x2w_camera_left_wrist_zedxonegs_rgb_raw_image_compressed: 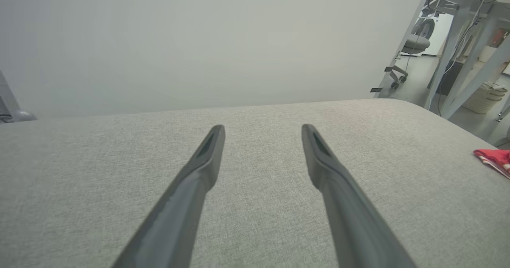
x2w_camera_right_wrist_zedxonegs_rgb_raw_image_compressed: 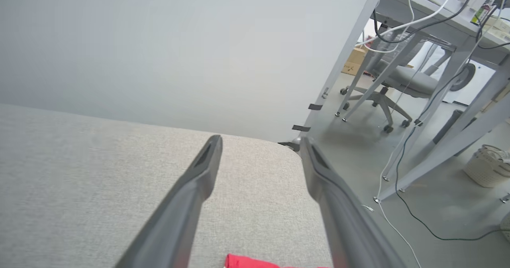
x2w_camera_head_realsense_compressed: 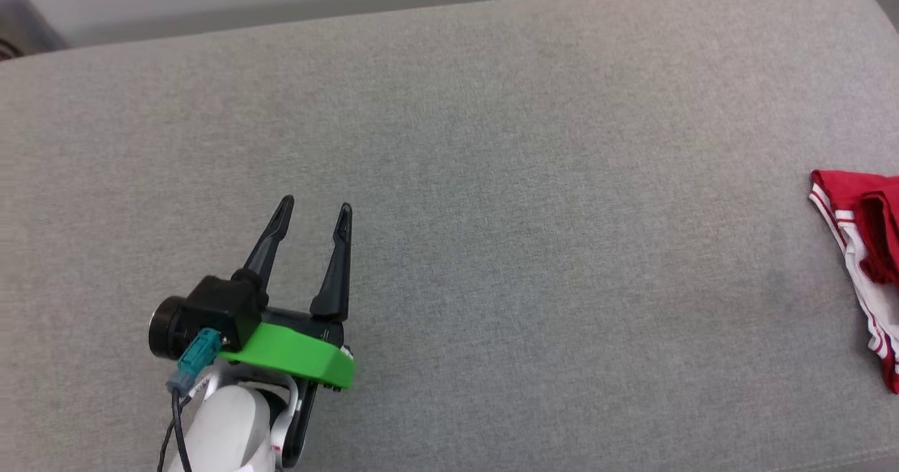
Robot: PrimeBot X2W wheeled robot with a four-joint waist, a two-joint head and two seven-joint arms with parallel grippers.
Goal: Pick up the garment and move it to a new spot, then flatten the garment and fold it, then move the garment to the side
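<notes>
the garment (x2w_camera_head_realsense_compressed: 860, 247) lay at the grey cushion's (x2w_camera_head_realsense_compressed: 491, 177) right edge, already moved aside and let go, the right hand (x2w_camera_right_wrist_zedxonegs_rgb_raw_image_compressed: 259, 139) over that same edge and the left hand (x2w_camera_head_realsense_compressed: 315, 203) over the cushion's left half, both with fingers apart, so the work on the cloth was likely done.

The red jersey garment with white, red-striped trim (x2w_camera_head_realsense_compressed: 871, 247) runs off the head view's right edge, so most of it and its fold cannot be told. The left wrist view cuts it at the right too. The right wrist view leaves a red sliver at the near edge, between the right gripper's (x2w_camera_right_wrist_zedxonegs_rgb_raw_image_compressed: 259, 139) fingers.
</notes>
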